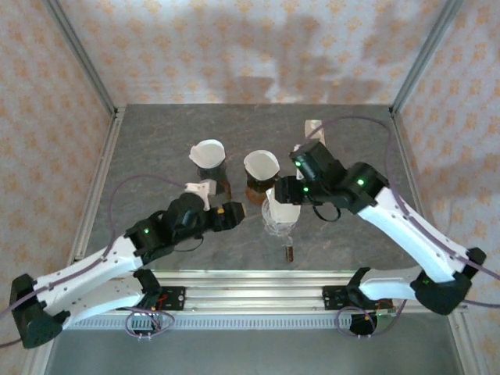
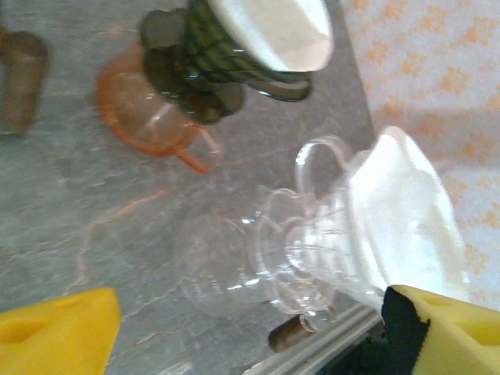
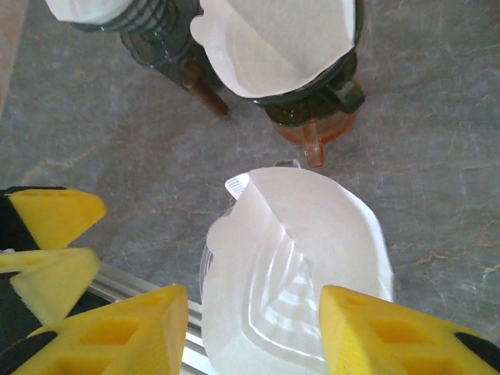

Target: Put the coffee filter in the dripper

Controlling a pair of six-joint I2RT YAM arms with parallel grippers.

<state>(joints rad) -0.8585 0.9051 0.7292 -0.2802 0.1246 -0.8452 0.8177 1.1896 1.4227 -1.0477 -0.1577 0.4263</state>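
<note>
Grey tabletop (image 1: pixel 156 156): white coffee filter (image 3: pixel 312 226) inside clear dripper (image 2: pixel 234 266), left claw (image 1: pixel 237 213) and right claw (image 3: pixel 254 308) both agape.

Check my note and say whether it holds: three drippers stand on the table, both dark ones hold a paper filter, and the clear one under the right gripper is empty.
Wrong on the last point. The clear dripper under the right gripper is not empty: a white paper filter sits in it, as the right wrist view shows. The rest holds.
</note>
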